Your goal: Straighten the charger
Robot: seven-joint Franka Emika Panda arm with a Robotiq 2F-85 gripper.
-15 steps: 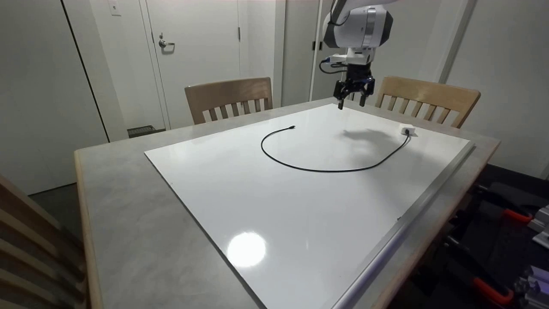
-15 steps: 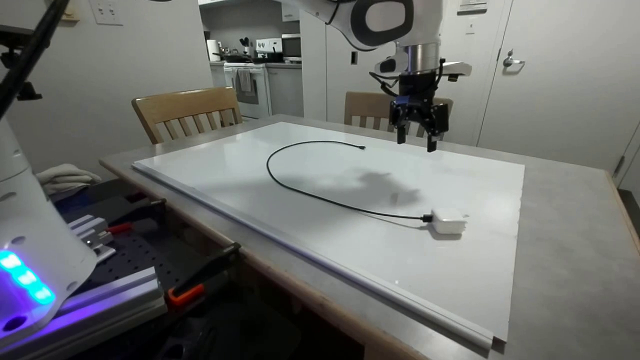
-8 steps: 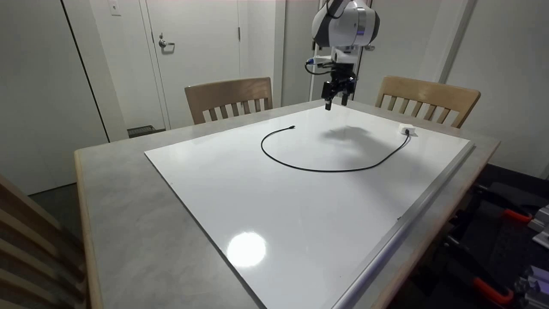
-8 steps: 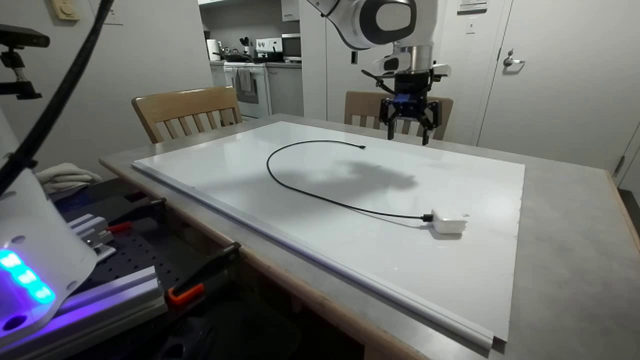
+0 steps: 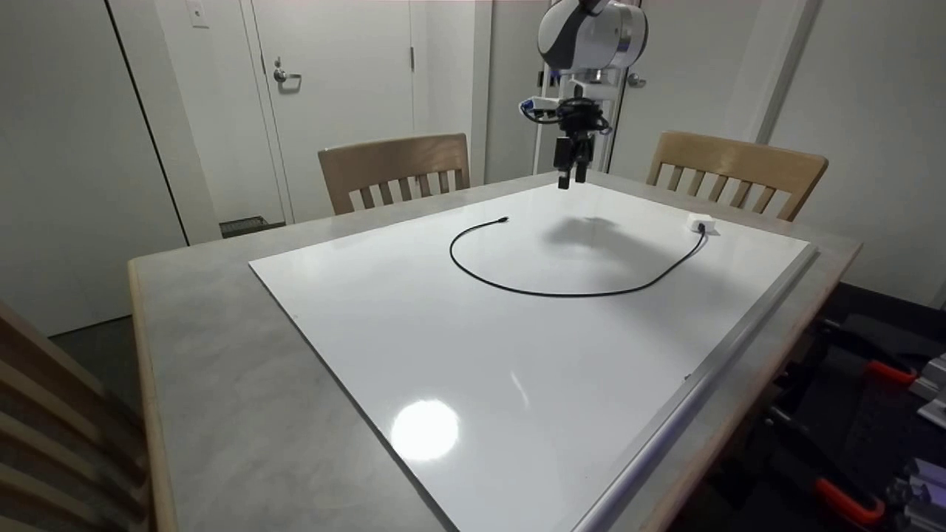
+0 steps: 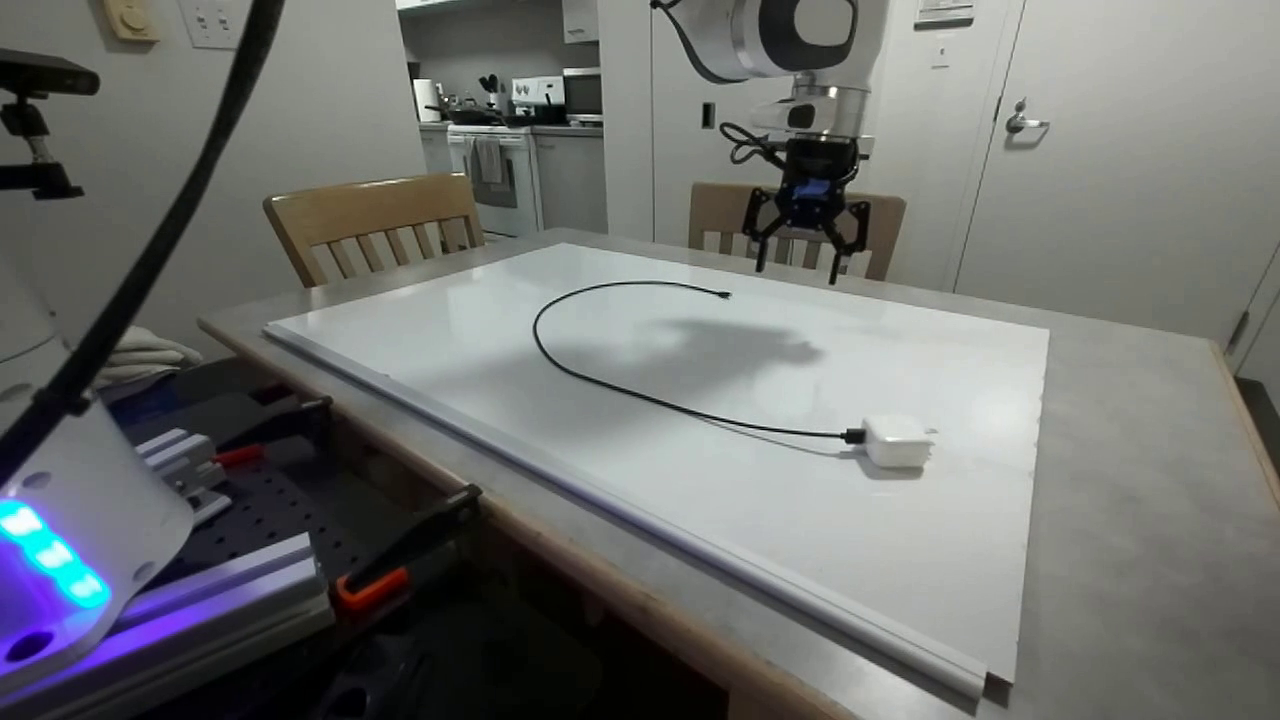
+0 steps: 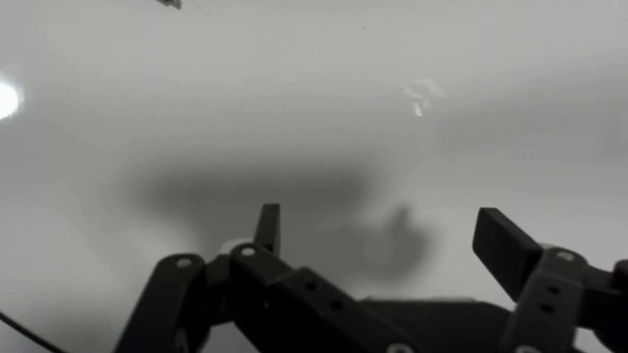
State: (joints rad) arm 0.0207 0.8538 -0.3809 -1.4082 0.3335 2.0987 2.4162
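Observation:
The charger is a long, thin black cable (image 5: 569, 295) (image 6: 650, 397) lying in a wide U-shaped curve on the white board, seen in both exterior views. Its free connector (image 5: 502, 219) (image 6: 724, 294) points inward at the far side. The cable's other end is plugged into a white power block (image 5: 700, 222) (image 6: 895, 442). My gripper (image 5: 572, 182) (image 6: 797, 272) is open and empty, high above the board, nearer the free connector than the power block. In the wrist view the fingers (image 7: 378, 211) are wide apart. A cable stretch (image 7: 29, 335) shows there at lower left.
The white board (image 5: 473, 369) lies on a grey table (image 5: 222, 369) with a raised rail (image 6: 640, 510) along one edge. Wooden chairs (image 5: 395, 166) (image 6: 375, 225) stand around it. Clamps with orange handles (image 6: 372, 590) sit by the robot base. A dark tip shows at the wrist view's top edge.
My gripper has moved a little left in both exterior views and turned about its vertical axis. It stays open. The cable and power block have not moved.

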